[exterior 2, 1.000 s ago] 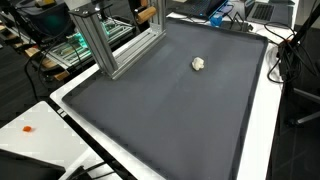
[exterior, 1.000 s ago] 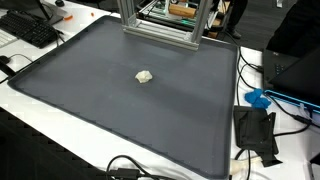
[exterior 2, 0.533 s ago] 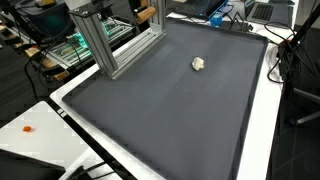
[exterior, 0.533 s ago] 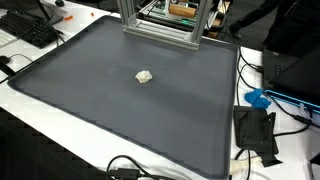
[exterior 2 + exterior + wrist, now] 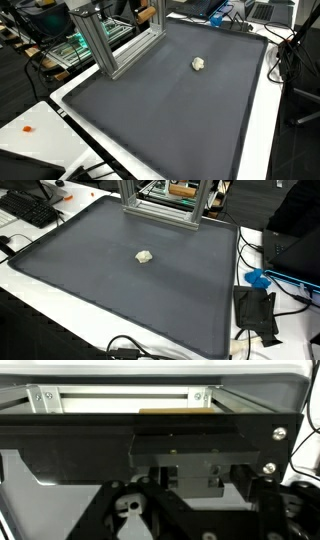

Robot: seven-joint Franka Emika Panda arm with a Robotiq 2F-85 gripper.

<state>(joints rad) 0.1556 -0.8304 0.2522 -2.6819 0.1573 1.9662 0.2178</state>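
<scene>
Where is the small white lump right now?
In both exterior views the small white lump lies alone near the middle of the dark mat, somewhat toward the aluminium frame at the mat's edge, touching nothing else.

Broad dark mat (image 5: 90, 285) gives me passing room all round, small pale lump (image 5: 145, 256) alone mid-mat, aluminium frame (image 5: 160, 208) walls the far edge, cables (image 5: 130, 348) crowd the near rim.
</scene>
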